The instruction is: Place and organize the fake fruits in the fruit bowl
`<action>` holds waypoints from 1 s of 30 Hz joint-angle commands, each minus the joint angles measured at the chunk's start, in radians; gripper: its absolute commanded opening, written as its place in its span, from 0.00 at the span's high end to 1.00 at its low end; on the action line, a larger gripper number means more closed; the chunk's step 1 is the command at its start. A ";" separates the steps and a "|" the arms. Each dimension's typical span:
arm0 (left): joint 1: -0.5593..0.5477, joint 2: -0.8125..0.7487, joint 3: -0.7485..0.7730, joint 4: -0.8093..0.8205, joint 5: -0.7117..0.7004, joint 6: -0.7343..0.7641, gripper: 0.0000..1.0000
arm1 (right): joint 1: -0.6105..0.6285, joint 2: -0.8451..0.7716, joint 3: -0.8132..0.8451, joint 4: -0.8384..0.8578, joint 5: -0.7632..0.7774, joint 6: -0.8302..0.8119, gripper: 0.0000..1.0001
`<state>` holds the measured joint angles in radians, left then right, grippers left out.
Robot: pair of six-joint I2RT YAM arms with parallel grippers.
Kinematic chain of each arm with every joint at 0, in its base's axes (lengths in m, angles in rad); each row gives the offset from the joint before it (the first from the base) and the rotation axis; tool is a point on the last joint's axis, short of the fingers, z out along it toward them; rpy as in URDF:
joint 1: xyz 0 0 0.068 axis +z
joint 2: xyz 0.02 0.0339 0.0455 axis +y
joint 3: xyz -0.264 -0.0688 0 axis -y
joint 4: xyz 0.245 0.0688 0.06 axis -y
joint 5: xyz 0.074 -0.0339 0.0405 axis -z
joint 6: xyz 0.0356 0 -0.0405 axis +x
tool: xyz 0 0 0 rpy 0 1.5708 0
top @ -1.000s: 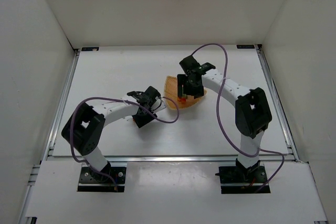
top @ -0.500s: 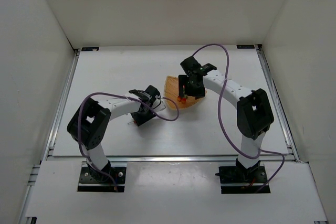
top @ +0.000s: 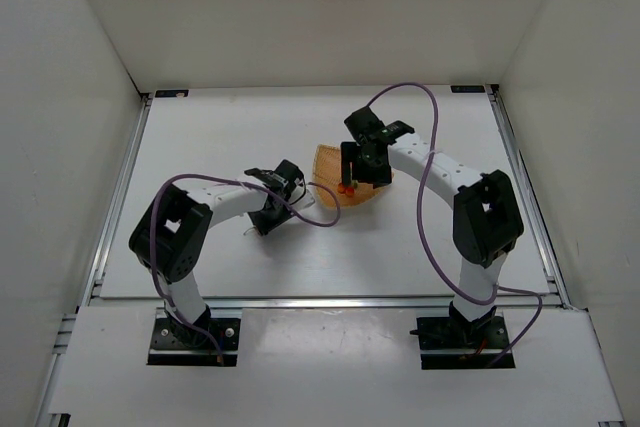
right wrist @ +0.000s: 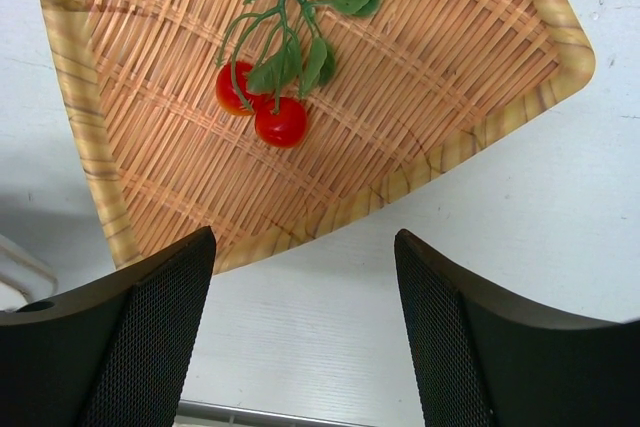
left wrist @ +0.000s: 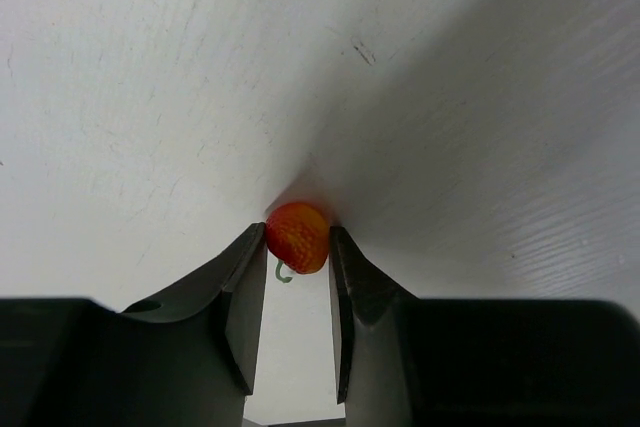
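Note:
The fruit bowl point(right wrist: 92, 162) is a woven tan dish with a lighter rim; in the top view it point(top: 322, 159) lies mid-table. One of the fake fruits, a cluster of two red cherries with green leaves point(right wrist: 272, 105), lies inside it. My right gripper point(right wrist: 305, 277) hovers open over the bowl's near edge point(top: 360, 175), holding nothing. The other fake fruit, a single red-orange cherry with a short green stem point(left wrist: 297, 236), sits at the table surface left of the bowl. My left gripper point(left wrist: 297, 252) is shut on it at the fingertips. In the top view the left gripper point(top: 266, 221) hides this cherry.
White table point(top: 220, 137) inside a white-walled enclosure, with metal rails along its left edge point(top: 120, 187) and right edge point(top: 525, 187). Purple cables point(top: 430, 147) loop over both arms. A small white object point(right wrist: 18, 272) lies at the left edge of the right wrist view.
My left gripper has shut on the single cherry, and its arm drew slightly back and left. The right gripper stayed over the bowl, barely shifting.

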<state>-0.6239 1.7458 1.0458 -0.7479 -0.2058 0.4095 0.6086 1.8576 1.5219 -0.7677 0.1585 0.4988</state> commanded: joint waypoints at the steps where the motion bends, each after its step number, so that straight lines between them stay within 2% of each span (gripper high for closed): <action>1: 0.003 -0.031 0.043 0.016 -0.013 -0.038 0.78 | 0.000 -0.047 -0.005 -0.008 0.019 0.007 0.24; 3: 0.003 -0.069 0.077 0.007 -0.055 -0.053 0.79 | -0.009 -0.057 -0.015 -0.008 0.029 0.007 0.24; 9: -0.048 -0.089 0.341 -0.002 -0.061 -0.110 0.78 | -0.064 -0.133 -0.074 -0.008 0.067 0.089 0.24; 13: -0.057 0.054 0.592 -0.002 0.079 -0.169 0.77 | -0.124 -0.207 -0.134 -0.008 0.088 0.176 0.24; 16: -0.057 0.182 0.693 -0.002 0.164 -0.179 0.74 | -0.167 -0.259 -0.184 -0.008 0.110 0.198 0.24; 20: -0.057 0.314 0.857 -0.002 0.164 -0.231 0.71 | -0.214 -0.333 -0.244 -0.018 0.153 0.198 0.24; 25: -0.057 0.380 0.925 -0.002 0.164 -0.252 0.64 | -0.268 -0.434 -0.330 -0.018 0.162 0.198 0.24; 26: -0.057 0.380 0.925 -0.002 0.164 -0.252 0.59 | -0.268 -0.445 -0.341 -0.018 0.162 0.198 0.24; 28: -0.057 0.380 0.925 -0.002 0.164 -0.261 0.32 | -0.279 -0.463 -0.354 -0.018 0.171 0.198 0.22; 29: -0.057 0.368 0.925 -0.002 0.145 -0.261 0.12 | -0.288 -0.478 -0.364 -0.018 0.171 0.189 0.18; 30: -0.057 0.354 0.925 -0.002 0.135 -0.271 0.07 | -0.288 -0.479 -0.364 -0.018 0.171 0.188 0.16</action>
<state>-0.6788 2.1933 1.9141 -0.7631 -0.0654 0.1692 0.3302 1.4128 1.1698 -0.7753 0.2989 0.6838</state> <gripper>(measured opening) 0.874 0.826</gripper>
